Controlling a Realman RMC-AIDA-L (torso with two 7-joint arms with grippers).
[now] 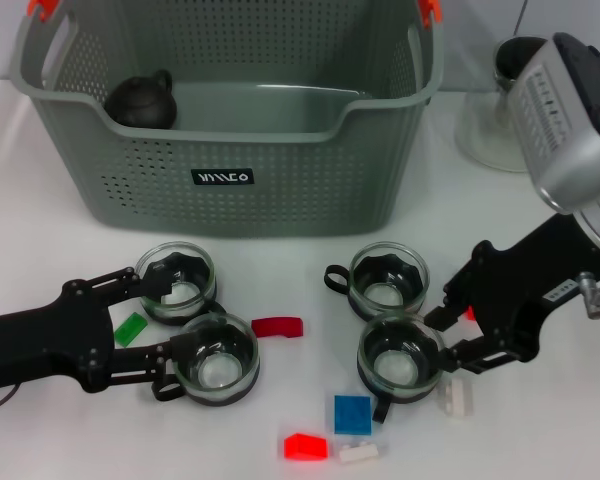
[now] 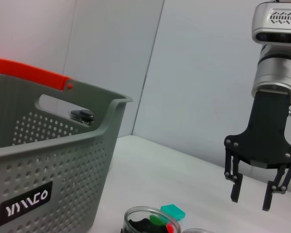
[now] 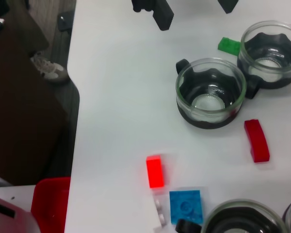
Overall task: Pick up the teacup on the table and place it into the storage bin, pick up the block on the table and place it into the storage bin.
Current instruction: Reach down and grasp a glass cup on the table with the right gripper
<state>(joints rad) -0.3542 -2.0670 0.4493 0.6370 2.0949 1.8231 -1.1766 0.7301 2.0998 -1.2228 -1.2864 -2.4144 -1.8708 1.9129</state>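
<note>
The grey-green storage bin (image 1: 230,175) stands at the back of the table, with a dark teapot (image 1: 140,100) inside it. Four glass teacups sit in front: two on the left (image 1: 177,280) (image 1: 217,357) and two on the right (image 1: 387,280) (image 1: 400,355). My left gripper (image 1: 163,335) is open over the table, its fingers reaching beside both left teacups, with a green block (image 1: 132,328) between them. My right gripper (image 1: 442,338) is open just right of the near right teacup. A red block lies between the cups, a blue one nearer the front and a white one right of the near right cup.
A glass teapot with a black lid (image 1: 500,100) stands at the back right. Another red block (image 1: 306,447) and a white one (image 1: 455,398) lie near the front. In the right wrist view, the table edge (image 3: 72,121) drops off to the floor.
</note>
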